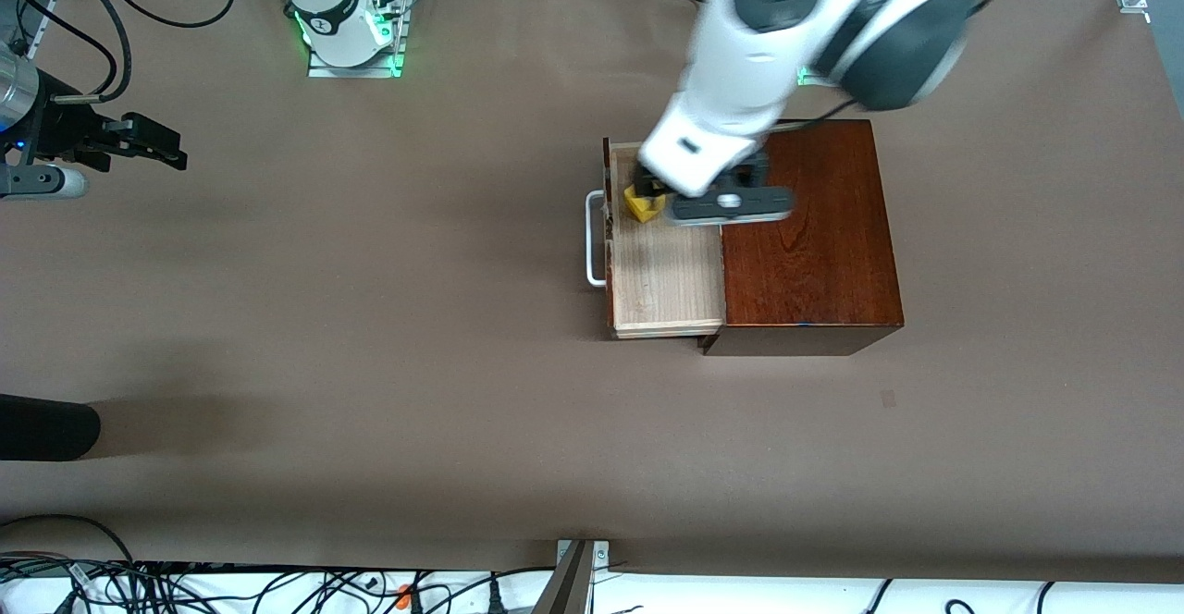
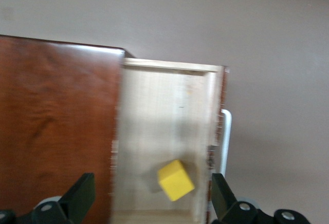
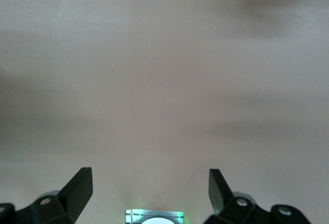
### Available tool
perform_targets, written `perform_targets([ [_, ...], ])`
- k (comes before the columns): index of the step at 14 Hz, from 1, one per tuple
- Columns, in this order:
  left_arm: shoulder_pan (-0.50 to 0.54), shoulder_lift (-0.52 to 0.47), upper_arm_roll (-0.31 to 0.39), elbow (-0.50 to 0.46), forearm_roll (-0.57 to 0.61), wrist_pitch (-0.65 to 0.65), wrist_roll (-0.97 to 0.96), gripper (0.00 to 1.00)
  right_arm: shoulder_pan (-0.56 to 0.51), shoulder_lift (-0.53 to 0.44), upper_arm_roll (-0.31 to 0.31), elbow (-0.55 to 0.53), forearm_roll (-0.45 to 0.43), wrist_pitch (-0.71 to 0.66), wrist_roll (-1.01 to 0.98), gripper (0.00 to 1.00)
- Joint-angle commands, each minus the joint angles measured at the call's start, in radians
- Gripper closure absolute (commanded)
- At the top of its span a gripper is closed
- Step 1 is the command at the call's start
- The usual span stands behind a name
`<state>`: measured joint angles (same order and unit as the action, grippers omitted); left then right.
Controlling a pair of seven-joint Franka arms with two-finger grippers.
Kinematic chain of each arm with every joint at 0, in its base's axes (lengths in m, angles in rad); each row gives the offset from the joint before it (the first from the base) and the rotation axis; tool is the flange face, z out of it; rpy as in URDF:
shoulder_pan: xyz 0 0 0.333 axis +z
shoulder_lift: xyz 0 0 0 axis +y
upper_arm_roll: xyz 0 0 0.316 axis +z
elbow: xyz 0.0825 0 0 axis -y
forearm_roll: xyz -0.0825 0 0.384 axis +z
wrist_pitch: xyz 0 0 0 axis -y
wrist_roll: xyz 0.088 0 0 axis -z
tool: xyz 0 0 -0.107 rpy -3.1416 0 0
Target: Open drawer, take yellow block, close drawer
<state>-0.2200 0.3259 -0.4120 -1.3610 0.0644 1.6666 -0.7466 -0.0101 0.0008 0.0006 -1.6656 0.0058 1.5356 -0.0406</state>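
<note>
The drawer (image 1: 666,272) stands pulled out of the dark mahogany box (image 1: 814,235) toward the right arm's end of the table, its white handle (image 1: 593,239) leading. The yellow block (image 1: 643,204) lies on the drawer's floor, in the corner by the drawer front that is farther from the front camera. My left gripper (image 1: 652,190) hangs open over that corner. In the left wrist view the yellow block (image 2: 176,180) sits free between the spread fingers of my left gripper (image 2: 151,183), touched by neither. My right gripper (image 1: 153,144) waits open over bare table at its own end.
The right arm's base (image 1: 351,36) with a green light stands at the table's back edge. A dark rounded object (image 1: 46,426) reaches in at the right arm's end. Cables (image 1: 185,586) and a metal bracket (image 1: 573,577) line the edge nearest the front camera.
</note>
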Motion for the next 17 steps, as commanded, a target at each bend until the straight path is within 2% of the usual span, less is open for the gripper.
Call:
perform_targets([
  [1, 0.149, -0.109, -0.013, -0.082, -0.083, -0.034, 0.145, 0.0, -0.016, -0.001, 0.012, 0.017, 0.014, -0.02, -0.01, 0.0],
  [3, 0.22, -0.137, 0.007, -0.084, -0.115, -0.082, 0.289, 0.0, -0.016, -0.001, 0.012, 0.017, 0.014, -0.02, -0.01, 0.0],
  [8, 0.189, -0.214, 0.269, -0.09, -0.155, -0.2, 0.616, 0.0, -0.016, -0.001, 0.012, 0.017, 0.014, -0.02, -0.012, 0.0],
  [11, 0.121, -0.287, 0.434, -0.17, -0.153, -0.203, 0.757, 0.0, -0.016, -0.001, 0.012, 0.017, 0.014, -0.02, -0.01, 0.0],
  [12, 0.114, -0.298, 0.468, -0.181, -0.153, -0.2, 0.786, 0.0, -0.016, -0.001, 0.012, 0.017, 0.014, -0.02, -0.01, 0.0],
  [17, 0.126, -0.288, 0.464, -0.165, -0.135, -0.199, 0.794, 0.0, -0.016, -0.001, 0.012, 0.017, 0.014, -0.02, -0.01, 0.0],
])
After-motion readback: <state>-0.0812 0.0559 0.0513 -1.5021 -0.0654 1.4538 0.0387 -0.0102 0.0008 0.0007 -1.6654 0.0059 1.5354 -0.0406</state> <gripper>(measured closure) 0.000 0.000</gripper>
